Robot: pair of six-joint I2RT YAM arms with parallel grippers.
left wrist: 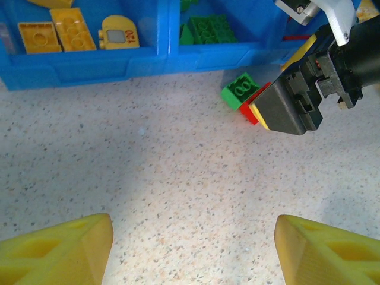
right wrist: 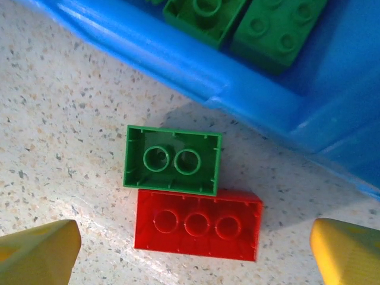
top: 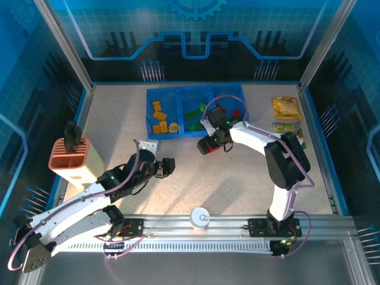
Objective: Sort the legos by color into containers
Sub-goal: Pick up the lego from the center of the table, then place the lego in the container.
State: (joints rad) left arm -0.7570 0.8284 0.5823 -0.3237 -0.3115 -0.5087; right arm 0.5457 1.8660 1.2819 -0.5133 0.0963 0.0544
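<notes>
Sorting looks close to finished from above: the blue tray [top: 148,113] sits at the far middle of the table [top: 237,184], with yellow bricks [top: 161,119] in its left compartment, green bricks [top: 192,114] in the middle and red bricks [top: 236,113] in the right. The right gripper [top: 209,144] hangs just before the tray's near wall. The left gripper [top: 169,166] waits nearer the bases. Print on the snack packets [top: 285,108] is too small to read.

From the left wrist, that gripper's yellow fingertips are spread wide over bare tabletop. Ahead, a green brick [left wrist: 242,89] and a red brick [left wrist: 249,111] lie on the table just outside the tray, partly under the right gripper. An arched yellow brick [left wrist: 119,32] in the tray reads "120".

From the right wrist, its fingers are also spread, holding nothing. The green brick lies upside down, hollow side up, with one long side touching the red brick, which also lies hollow side up. Both should be light, rigid and slick. A pinch across the short width, on the flat side walls, should hold best. With the two touching, one finger would have to wedge between them or nudge them apart.
</notes>
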